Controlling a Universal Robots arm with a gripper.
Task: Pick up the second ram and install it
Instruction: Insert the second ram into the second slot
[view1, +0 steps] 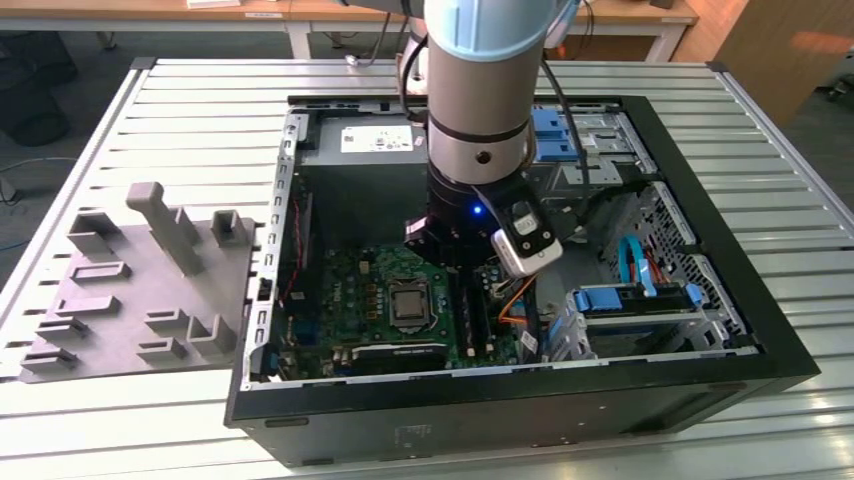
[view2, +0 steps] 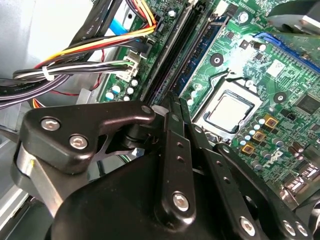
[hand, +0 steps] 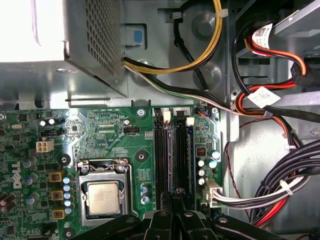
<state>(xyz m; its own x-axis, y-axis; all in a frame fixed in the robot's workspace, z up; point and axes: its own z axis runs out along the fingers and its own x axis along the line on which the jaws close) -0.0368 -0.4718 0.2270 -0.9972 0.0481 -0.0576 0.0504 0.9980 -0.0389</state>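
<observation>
My gripper (hand: 176, 196) is down inside the open computer case (view1: 721, 300), over the green motherboard (view1: 380, 300). In both wrist views its black fingers (view2: 172, 107) are pressed together with no gap. Their tips rest at one end of the ram slots (hand: 161, 150), beside the processor socket (hand: 102, 197). A long dark ram stick (hand: 179, 155) stands in a slot right under the tips, also seen edge-on in the second wrist view (view2: 175, 55). I cannot tell whether the tips touch it or hover just above it.
Bundled power cables (hand: 280, 185) run close beside the slots, and the power supply box (hand: 60, 40) sits beyond the board. Blue drive brackets (view1: 627, 300) fill the case's side at the exterior view's right. A grey foam parts tray (view1: 134, 290) lies on the slatted table at the exterior view's left.
</observation>
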